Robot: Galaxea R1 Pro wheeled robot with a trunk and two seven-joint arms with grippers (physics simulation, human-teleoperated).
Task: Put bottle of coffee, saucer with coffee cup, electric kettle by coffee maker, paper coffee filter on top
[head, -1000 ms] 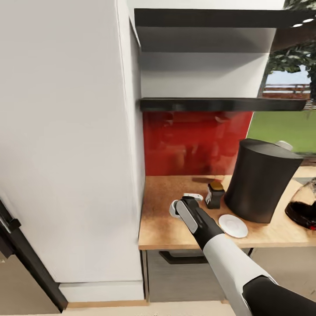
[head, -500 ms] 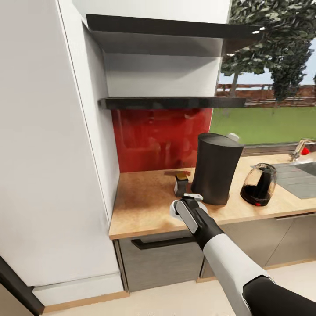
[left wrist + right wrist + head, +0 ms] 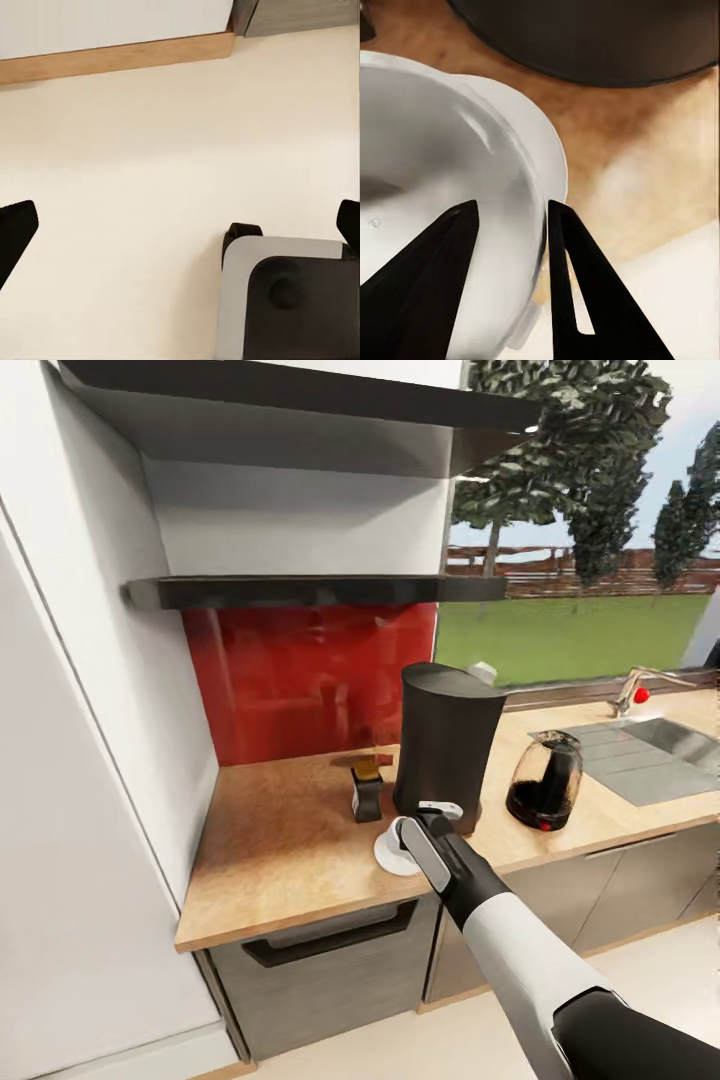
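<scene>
Right tool [image 3: 510,285] around white glossy coffee cup [image 3: 427,217]

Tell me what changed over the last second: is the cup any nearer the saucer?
The head view swung because the robot moved. Against the counter, the right gripper carried the coffee cup rightward, from beside the saucer to over it, in front of the coffee maker. Whether it rests there I cannot tell. The grip is unchanged; the coffee bottle and kettle stayed put.
</scene>
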